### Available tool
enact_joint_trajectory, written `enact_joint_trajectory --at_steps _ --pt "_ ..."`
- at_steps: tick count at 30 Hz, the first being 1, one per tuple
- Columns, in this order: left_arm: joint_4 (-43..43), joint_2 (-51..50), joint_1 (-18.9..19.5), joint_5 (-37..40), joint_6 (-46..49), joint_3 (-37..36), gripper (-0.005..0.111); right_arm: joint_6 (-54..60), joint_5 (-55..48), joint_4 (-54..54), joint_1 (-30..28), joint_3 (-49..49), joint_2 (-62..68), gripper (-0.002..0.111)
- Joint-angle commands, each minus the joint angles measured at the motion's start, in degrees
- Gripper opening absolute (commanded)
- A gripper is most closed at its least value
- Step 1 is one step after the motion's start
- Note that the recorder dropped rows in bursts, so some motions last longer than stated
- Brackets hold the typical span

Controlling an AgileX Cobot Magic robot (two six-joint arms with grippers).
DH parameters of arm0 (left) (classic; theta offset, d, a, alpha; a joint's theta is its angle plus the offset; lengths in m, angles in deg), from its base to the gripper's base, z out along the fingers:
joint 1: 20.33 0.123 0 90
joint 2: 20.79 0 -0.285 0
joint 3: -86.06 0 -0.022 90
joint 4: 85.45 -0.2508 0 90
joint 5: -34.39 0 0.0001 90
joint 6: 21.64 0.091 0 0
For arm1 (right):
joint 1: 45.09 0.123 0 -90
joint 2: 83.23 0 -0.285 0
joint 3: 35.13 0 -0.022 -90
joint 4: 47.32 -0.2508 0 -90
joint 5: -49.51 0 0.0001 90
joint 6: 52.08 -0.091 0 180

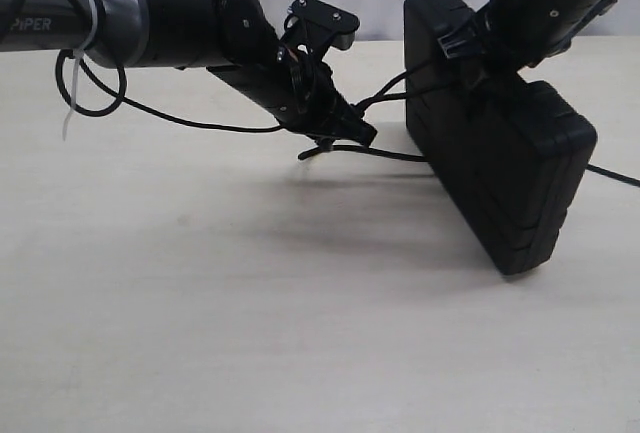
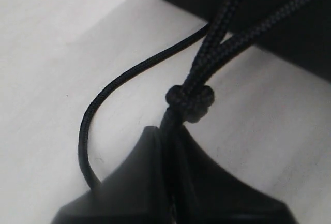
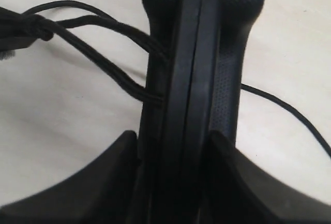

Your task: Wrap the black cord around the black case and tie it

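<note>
The black case [image 1: 500, 163] stands tilted on its edge on the table, with my right gripper [image 1: 470, 38] part open around the case's upper edge [image 3: 191, 79]. The black cord [image 1: 385, 98] runs in two strands from the case's left side to my left gripper [image 1: 360, 133], which is shut on it just behind a small knot [image 2: 190, 101]. Another stretch of cord [image 1: 380, 153] hangs low from the gripper to the case. Its far end trails out on the right [image 1: 612, 175].
The pale table [image 1: 250, 333] carries nothing else in view. A thick arm cable [image 1: 100, 103] with a white zip tie loops under the left arm. The left arm's dark body [image 1: 200, 28] reaches in from the upper left.
</note>
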Motion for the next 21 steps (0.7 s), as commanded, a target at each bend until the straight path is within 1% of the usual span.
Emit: enact_joint_trajectory --at_steps 1,5,9,12,15,18,21 --pt "1.67 0.37 0.02 -1.50 0.66 0.01 0.000 1.69 0.38 -0.93 -0.20 0.22 -0.44 0.041" --pt "4.07 0.37 0.02 -2.46 1.23 0.01 0.000 1.07 0.38 -0.37 -0.20 0.22 -0.44 0.041" --pt "12.79 0.37 0.02 -2.46 8.07 0.01 0.000 1.33 0.38 -0.63 -0.20 0.22 -0.44 0.041" --pt "16.97 0.37 -0.67 -2.73 12.67 0.01 0.000 4.36 -0.22 -3.56 -0.20 0.22 -0.44 0.041" --pt "17.63 0.37 -1.81 -3.24 13.43 0.01 0.000 6.83 -0.46 -7.60 -0.20 0.22 -0.44 0.041" --pt "17.52 0.37 -2.30 -1.86 14.38 0.01 0.000 6.83 -0.34 -6.86 -0.20 0.22 -0.44 0.041" --pt "17.34 0.37 -2.30 0.14 17.30 0.01 0.000 5.18 0.14 -4.69 -0.20 0.22 -0.44 0.041"
